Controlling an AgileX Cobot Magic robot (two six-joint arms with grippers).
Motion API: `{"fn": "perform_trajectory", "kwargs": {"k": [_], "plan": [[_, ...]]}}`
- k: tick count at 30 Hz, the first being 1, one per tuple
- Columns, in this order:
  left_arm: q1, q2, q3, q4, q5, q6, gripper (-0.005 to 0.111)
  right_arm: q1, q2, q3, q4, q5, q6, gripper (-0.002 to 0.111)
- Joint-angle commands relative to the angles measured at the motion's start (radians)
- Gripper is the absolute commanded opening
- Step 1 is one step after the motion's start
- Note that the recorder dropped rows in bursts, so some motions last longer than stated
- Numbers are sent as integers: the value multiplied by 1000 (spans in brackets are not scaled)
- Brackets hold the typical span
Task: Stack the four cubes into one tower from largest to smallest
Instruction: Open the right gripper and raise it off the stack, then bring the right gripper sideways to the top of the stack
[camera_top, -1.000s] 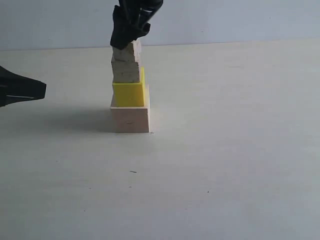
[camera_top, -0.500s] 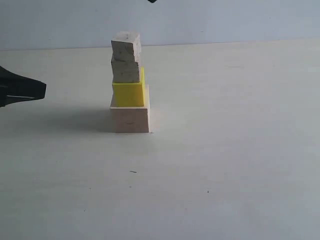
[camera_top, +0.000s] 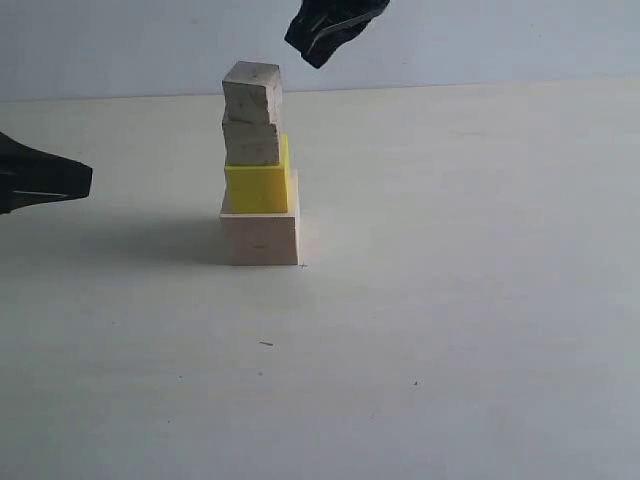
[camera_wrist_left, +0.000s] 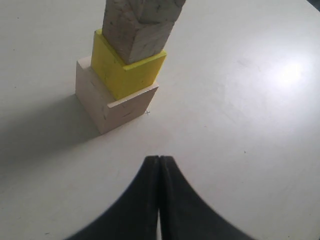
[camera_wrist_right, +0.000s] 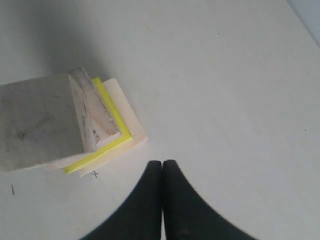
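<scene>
Tower (camera_top: 258, 170) of 4 cubes standing on the tabletop (camera_top: 450, 300), left of centre in the exterior view. From the bottom: largest pale wood cube (camera_top: 261, 238), yellow cube (camera_top: 258, 187), lower small cube (camera_top: 252, 143) and top cube (camera_top: 251, 91), each resting on the cube beneath. Judged from this arrangement, the order of sizes is met and the stacking appears complete. The right pincer (camera_top: 313, 50) hangs above and just to the right of the top cube, apart from it, its 2 fingers pressed together with nothing between them. The left pincer (camera_top: 82, 180) hovers high at the left edge of the view, well apart from the tower, likewise closed and empty, its tip directed toward the lower cubes. Hazards: (1) the cubes are not centred on each other; in the right wrist view they crowd toward 1 corner of the base, and the top cube looks slightly twisted against the cube below and scarcely narrower than it, leaving little margin for a jolt. (2) The right pincer is near the summit; a sideways or downward sweep could clip the top cube and carry the 2 small cubes off the yellow cube. (3) A forward advance of the left pincer would strike the tower and could shift or topple the whole column. A shake of the tabletop would threaten the same result.
</scene>
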Motion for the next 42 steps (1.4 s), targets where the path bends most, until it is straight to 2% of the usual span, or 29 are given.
{"fn": "perform_trajectory", "kwargs": {"k": [1, 5, 14, 20, 25, 30, 35, 39, 42], "plan": [[-2, -2, 2, -7, -9, 1, 0, -4, -8, 3, -11, -6, 69, 0], [-2, -2, 2, -5, -9, 1, 0, -4, -18, 3, -99, -6, 153, 0], [-2, -2, 2, -2, -12, 1, 0, -4, -173, 3, -85, -6, 302, 0], [-2, -2, 2, -17, -16, 1, 0, -8, -218, 10, -64, -6, 308, 0], [-2, -2, 2, -18, -6, 1, 0, -27, -284, 73, -52, -181, 387, 0], [-2, -2, 2, -17, 10, 1, 0, -37, -417, 204, -48, -278, 411, 0], [-2, -4, 2, -22, 10, 1, 0, -42, -550, 473, -63, -471, 477, 0], [-2, -4, 2, -26, 10, 1, 0, -42, -548, 613, -63, -527, 500, 0], [-2, -4, 2, -25, 8, 1, 0, -42, -502, 674, -21, -520, 444, 0]]}}
